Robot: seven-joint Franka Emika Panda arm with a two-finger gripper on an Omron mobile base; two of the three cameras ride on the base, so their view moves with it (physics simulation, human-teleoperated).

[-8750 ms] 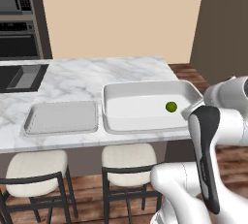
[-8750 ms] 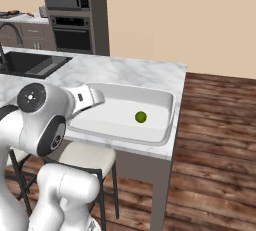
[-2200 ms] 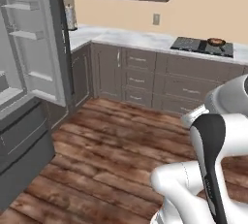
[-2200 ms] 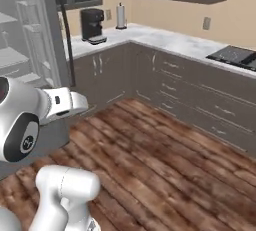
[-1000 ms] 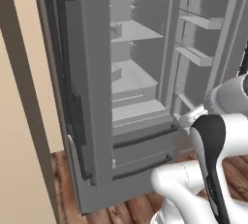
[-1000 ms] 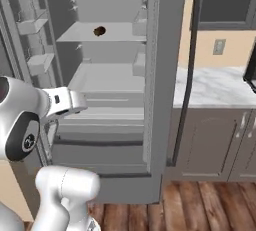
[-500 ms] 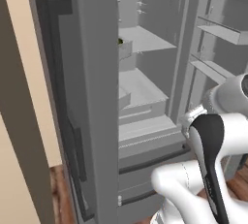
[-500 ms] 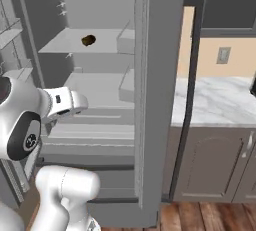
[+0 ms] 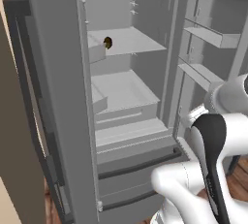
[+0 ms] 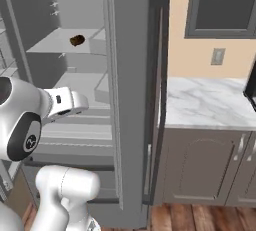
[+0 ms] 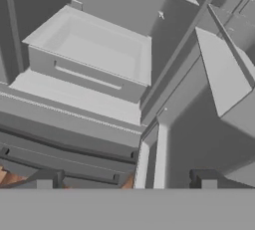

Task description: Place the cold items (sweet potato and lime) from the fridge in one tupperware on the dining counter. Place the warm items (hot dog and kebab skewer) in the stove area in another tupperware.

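1. Fridge [image 9: 58, 97]: we find it tall, grey and steel, its doors swung wide, with pale shelves and a drawer inside. We stand right in front of it.

2. Sweet potato [image 9: 108, 42]: a small dark brown lump on the upper shelf, towards that shelf's left side in the left base view; from the right base view it sits at [image 10: 77, 40]. It lies untouched on its shelf, above and well apart from our hand.

3. Gripper [image 11: 125, 180]: jaws spread wide and empty, nothing between the two dark tips. The hand view looks down past them at the lower drawer and the bottom of the open fridge, so we judge the hand is still low for the upper shelf.

4. Marble counter [image 10: 210, 102]: a pale veined top over grey cabinets, just right of the fridge. We see no tray on the part in view.

5. Progress, as we judge it: the sweet potato is not yet picked up. The lime, hot dog, kebab skewer and both trays are not before us here, so we cannot say how they stand.

6. Remaining for this item: raise the hand to the upper shelf, close on the brown lump, then carry it to the deep tray.
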